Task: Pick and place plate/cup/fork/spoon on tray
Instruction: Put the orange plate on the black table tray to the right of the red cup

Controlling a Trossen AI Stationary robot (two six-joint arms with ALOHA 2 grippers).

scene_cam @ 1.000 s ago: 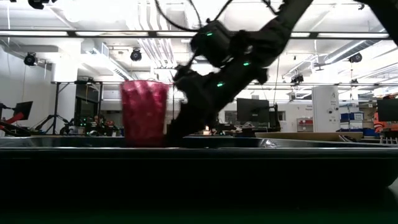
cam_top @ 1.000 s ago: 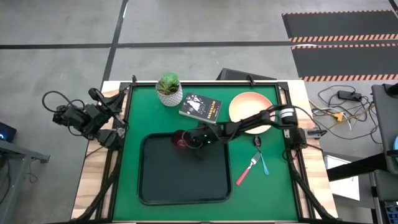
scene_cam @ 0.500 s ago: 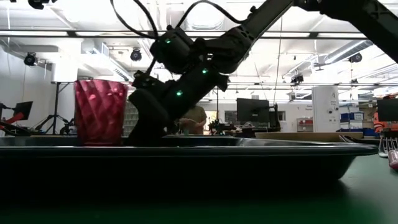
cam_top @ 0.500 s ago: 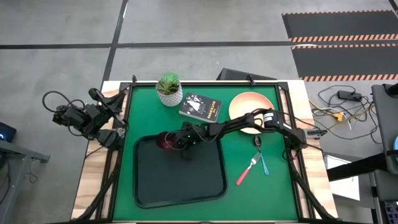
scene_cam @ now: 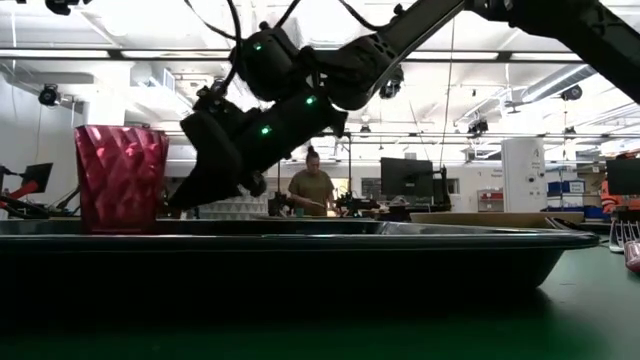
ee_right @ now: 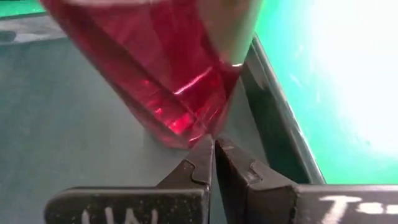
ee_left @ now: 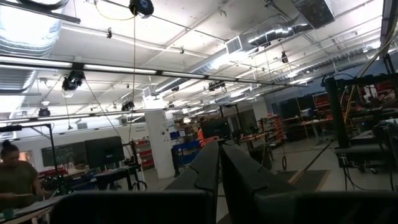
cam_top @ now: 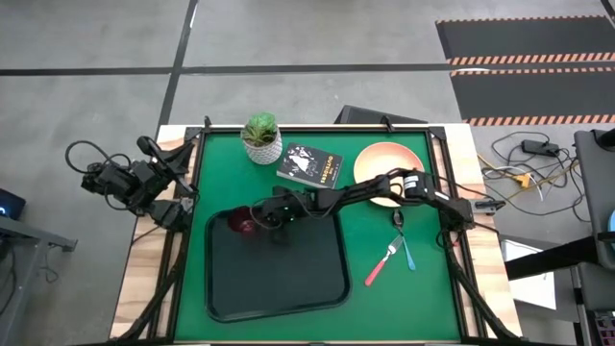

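Fingers pressed together with nothing between them, the right gripper (cam_top: pixel 258 220) sits just beside the small dark maroon faceted cup (cam_top: pixel 239 224), which stands upright in the far left corner of the large black rectangular tray (cam_top: pixel 317 293). The left gripper (ee_left: pixel 219 163), also clenched shut, waits off the table's left edge. The round salmon-pink plate (cam_top: pixel 380 159) lies outside the tray.

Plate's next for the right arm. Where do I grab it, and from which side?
Probably the plate's near rim, approached from above. It lies flat on the mat, so only its raised edge gives the fingers purchase. The right gripper is over the tray beside the cup.
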